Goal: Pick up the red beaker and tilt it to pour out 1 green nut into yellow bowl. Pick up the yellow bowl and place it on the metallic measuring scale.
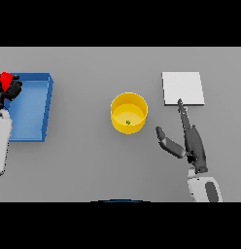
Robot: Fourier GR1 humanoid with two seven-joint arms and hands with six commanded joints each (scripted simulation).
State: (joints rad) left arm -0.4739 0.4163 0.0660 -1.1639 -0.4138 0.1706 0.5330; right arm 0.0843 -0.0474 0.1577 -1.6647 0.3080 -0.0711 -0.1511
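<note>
Yellow bowl (129,113) holds green nut (128,122).

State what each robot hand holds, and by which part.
Left robot hand is curled round the red beaker; the exact grip spot is hidden. Right robot hand is open and holds nothing.

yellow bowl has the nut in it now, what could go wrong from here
The right hand is open beside the yellow bowl, not yet holding it; a loose grasp could tip it and spill the green nut. Its fingertips already overlap the measuring scale and might nudge it. The left hand holds the red beaker over the blue tray.
</note>
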